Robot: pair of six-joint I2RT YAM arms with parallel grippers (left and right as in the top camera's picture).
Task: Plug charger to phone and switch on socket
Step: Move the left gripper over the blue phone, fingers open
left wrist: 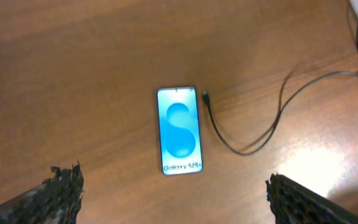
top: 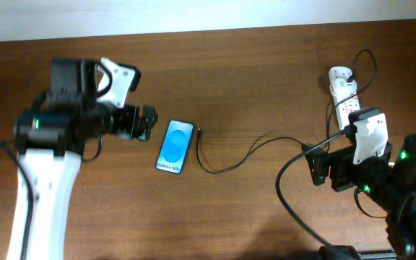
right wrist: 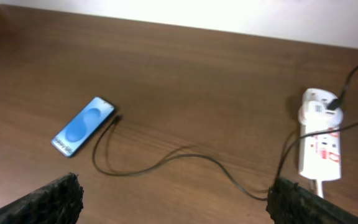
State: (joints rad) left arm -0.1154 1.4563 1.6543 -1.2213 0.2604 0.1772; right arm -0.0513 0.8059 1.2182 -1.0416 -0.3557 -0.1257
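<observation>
Lying just beside the phone [left wrist: 179, 131] — the charger [left wrist: 246, 152], unplugged

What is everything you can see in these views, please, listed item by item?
Galaxy S25 smartphone: one, black-edged with a blue screen, flat near the table's middle.
charger cable: one, thin and black, looping from beside the smartphone to the power strip; its connector tip lies apart from the smartphone.
power strip: one, white with red markings, far right side of the table.
wooden table: one, brown, under everything.
left end effector: one, black, open, just left of the smartphone, holding nothing.
right end effector: one, black, open, near the power strip, holding nothing.
</observation>
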